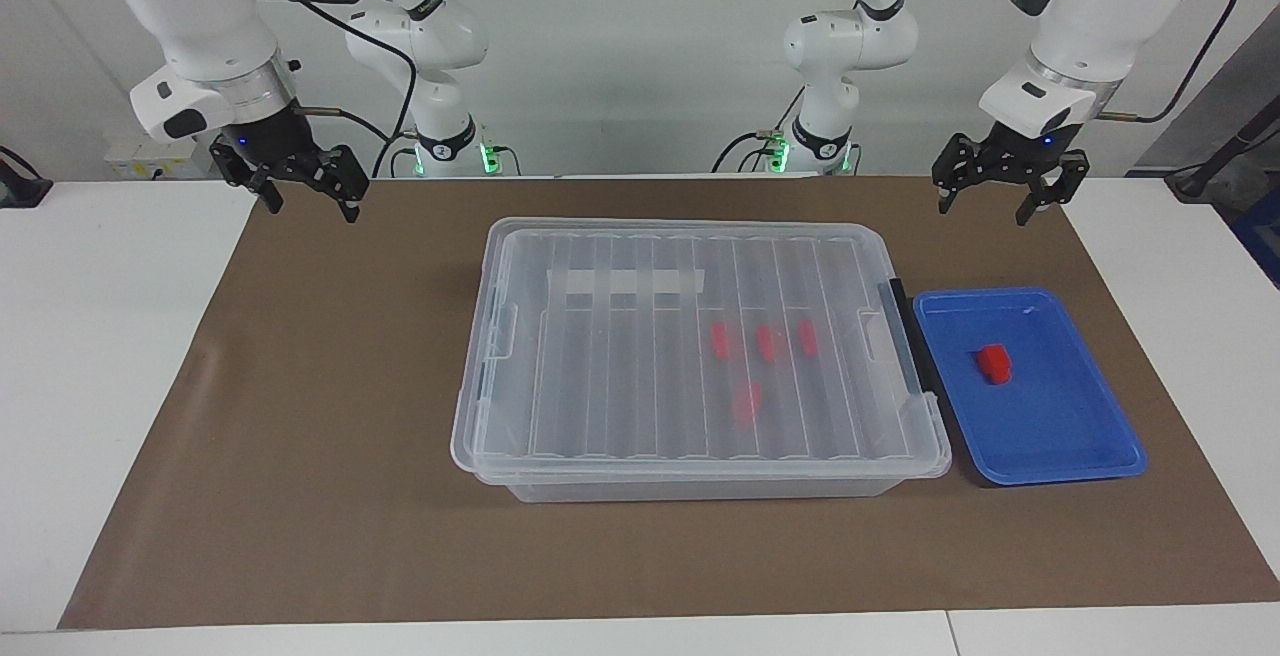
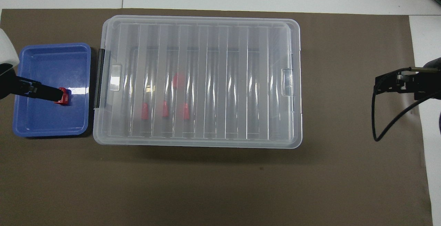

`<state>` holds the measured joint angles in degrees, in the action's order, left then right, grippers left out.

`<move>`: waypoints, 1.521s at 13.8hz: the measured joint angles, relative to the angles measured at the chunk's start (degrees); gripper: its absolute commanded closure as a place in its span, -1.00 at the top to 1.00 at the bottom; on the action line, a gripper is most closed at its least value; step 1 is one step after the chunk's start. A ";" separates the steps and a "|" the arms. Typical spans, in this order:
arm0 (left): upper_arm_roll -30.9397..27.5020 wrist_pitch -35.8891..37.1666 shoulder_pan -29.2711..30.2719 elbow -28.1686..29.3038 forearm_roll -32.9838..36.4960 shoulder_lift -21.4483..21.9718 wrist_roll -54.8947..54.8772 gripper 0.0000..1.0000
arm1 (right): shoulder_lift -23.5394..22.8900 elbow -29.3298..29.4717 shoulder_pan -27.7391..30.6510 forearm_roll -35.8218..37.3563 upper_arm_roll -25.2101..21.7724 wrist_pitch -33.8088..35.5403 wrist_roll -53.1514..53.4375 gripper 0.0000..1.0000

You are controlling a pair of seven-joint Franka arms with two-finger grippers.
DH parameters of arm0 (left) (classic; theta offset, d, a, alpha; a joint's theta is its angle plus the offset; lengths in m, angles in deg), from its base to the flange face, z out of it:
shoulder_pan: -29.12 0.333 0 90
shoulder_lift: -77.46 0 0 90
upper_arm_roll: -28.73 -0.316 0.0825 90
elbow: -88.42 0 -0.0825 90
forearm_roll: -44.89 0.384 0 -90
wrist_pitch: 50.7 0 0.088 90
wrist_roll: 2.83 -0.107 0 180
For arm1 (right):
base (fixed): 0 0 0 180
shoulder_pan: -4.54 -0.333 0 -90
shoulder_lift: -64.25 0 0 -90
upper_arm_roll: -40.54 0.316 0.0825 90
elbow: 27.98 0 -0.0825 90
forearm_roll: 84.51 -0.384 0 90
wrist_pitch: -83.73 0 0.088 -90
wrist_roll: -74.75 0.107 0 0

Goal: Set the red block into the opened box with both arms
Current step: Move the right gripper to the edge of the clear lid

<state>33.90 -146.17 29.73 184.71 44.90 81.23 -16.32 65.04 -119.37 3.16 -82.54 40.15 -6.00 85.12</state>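
One red block [image 1: 994, 363] [image 2: 64, 96] lies in a blue tray [image 1: 1060, 436] [image 2: 48, 64] at the left arm's end of the table. Beside the tray stands the clear box [image 1: 480, 436] [image 2: 296, 81]. Its ribbed lid is on and a black latch [image 1: 908, 336] faces the tray. Several more red blocks [image 1: 720, 339] show through the lid. My left gripper [image 1: 984, 213] hangs open and empty over the mat; from above, one of its fingers [image 2: 41, 91] covers part of the tray's block. My right gripper [image 1: 312, 211] [image 2: 387, 83] hangs open and empty over the mat's other end.
A brown mat [image 1: 300, 436] covers the middle of the white table [image 1: 100, 336]. A white reflection shows on the lid. Both arms hang raised near their bases, with black cables [image 2: 382, 122] looping by the right gripper.
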 measured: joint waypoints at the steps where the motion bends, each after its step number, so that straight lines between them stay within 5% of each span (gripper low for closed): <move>1: 0.00 0.00 0.00 0.00 0.00 0.00 0.00 1.00 | 0.00 0.00 0.00 0.00 0.00 0.00 0.00 1.00; 7: 0.00 0.02 0.00 0.00 0.00 0.00 0.00 1.00 | 0.00 -0.20 0.00 0.00 -0.01 -0.75 0.00 1.00; 14: 0.00 0.04 0.00 0.00 0.00 0.00 0.00 1.00 | -0.67 -5.88 -0.05 -0.02 1.34 -10.69 0.00 1.00; 21: 0.00 0.05 0.00 0.00 0.00 0.00 0.00 1.00 | -5.34 -10.93 -0.60 -0.08 9.70 -21.93 6.71 1.00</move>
<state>33.90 -146.13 29.73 184.71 44.90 81.23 -16.31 59.70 -130.31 2.56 -82.62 49.86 -27.93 91.83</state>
